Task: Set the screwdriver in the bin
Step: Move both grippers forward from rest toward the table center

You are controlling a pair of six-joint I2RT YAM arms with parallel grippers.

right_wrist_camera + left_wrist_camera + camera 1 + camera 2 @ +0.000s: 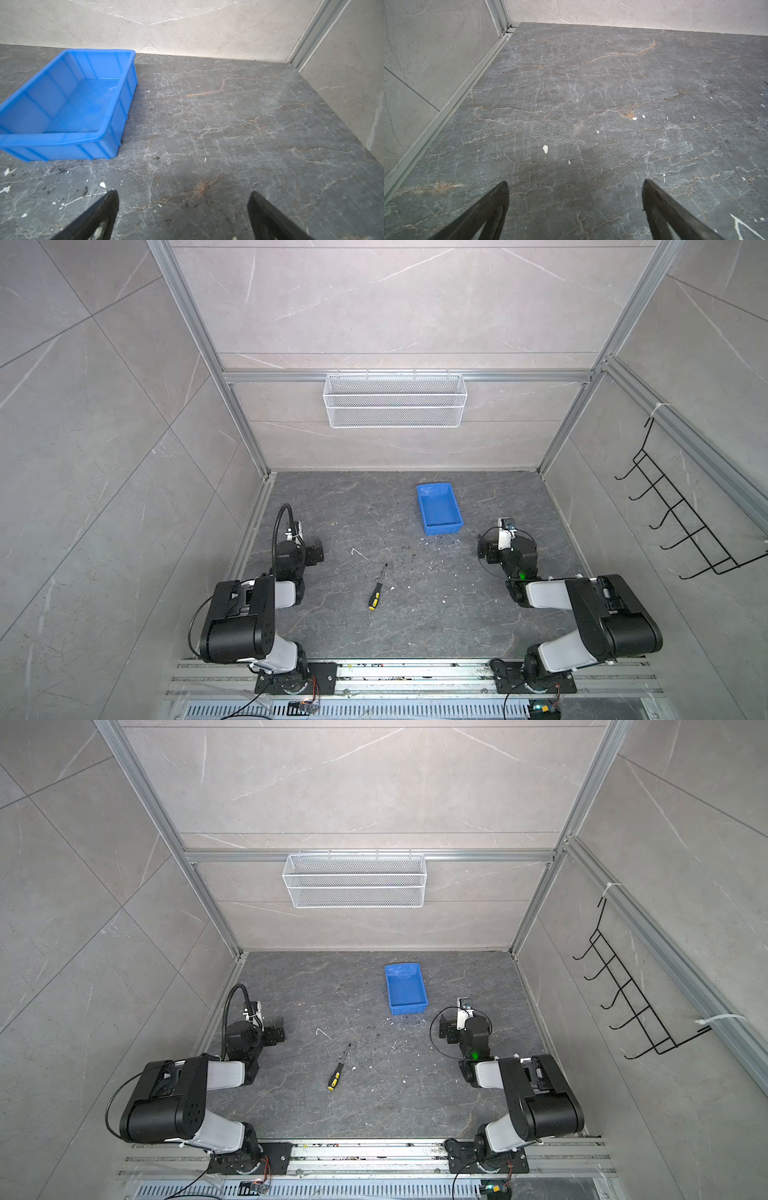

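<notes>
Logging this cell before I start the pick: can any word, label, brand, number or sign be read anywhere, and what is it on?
No legible text in any view.
screwdriver: black and yellow handle; any print is too small to read.
bin: plain blue, no label showing.
wire basket: no tag visible.
circuit boards at the near edge: too small to read.

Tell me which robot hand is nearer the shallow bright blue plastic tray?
Right. The right hand is beside the blue plastic tray, just right of its near end; the left hand is far off to its left.
</notes>
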